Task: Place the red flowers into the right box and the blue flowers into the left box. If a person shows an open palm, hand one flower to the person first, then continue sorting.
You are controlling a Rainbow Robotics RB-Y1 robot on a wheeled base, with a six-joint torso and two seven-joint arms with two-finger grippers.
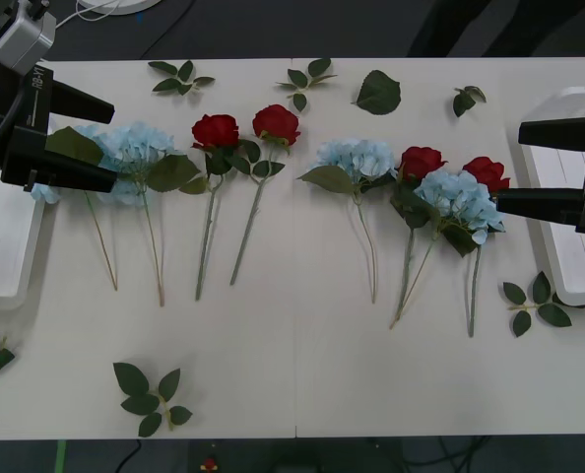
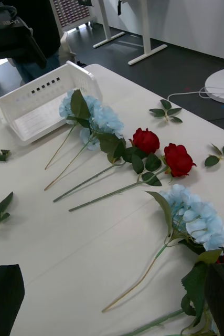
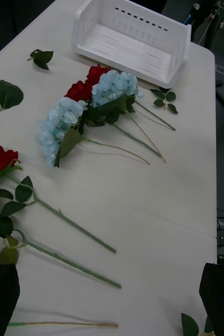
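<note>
Black and spread wide, the left claw (image 1: 105,143) hovers empty over the left-most blue flowers (image 1: 125,150), its two fingers bracketing the pale cluster from the left; the left box (image 1: 2,236) lies just behind and below it at the surface (image 1: 302,365) edge. Black likewise, the right claw (image 1: 514,168) is spread and empty, its tips just beside the right-most of the red flowers (image 1: 487,172) and the blue cluster overlapping it, with the right box (image 1: 573,256) directly behind it. Outward from both claws, toward the middle of the surface, lie two more red roses and a third blue cluster, stems trailing toward the robot; loose leaf sprigs (image 1: 150,389) are scattered around. No flower lies in either box, so sorting appears not yet begun. No open palm is visible. The next move likely calls for lowering a claw onto a stem, avoiding the overlapping neighbour.
</note>
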